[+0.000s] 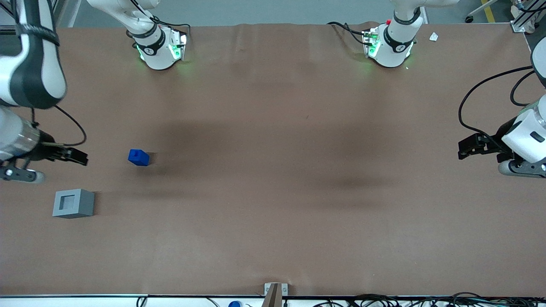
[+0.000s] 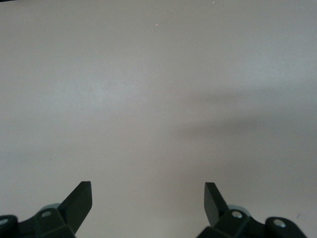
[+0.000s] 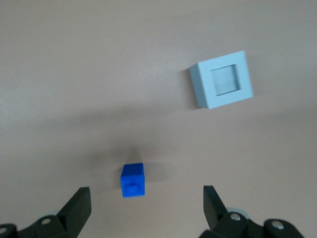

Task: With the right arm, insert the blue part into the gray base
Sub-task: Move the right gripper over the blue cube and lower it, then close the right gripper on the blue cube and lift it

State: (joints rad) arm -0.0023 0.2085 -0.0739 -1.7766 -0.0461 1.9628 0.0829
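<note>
Blue part (image 1: 138, 157) sits on the brown desk (image 1: 273, 192) at the working arm's end, stub face up, untouched. Gray base (image 1: 73, 203) rests nearer the front camera, well apart from it, recess up and unfilled. Right arm (image 1: 25, 85) holds the gripper (image 1: 79, 156) above the desk, near the part. In the wrist view its fingers (image 3: 77, 206) stand wide apart, gripping nothing.

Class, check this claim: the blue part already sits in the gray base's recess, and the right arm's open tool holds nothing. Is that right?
Not quite. The blue part lies on the table, apart from the gray base, whose recess is empty; the front view shows this. The rest stands: the right arm's tool is open and holds nothing, hovering near the blue part.
</note>
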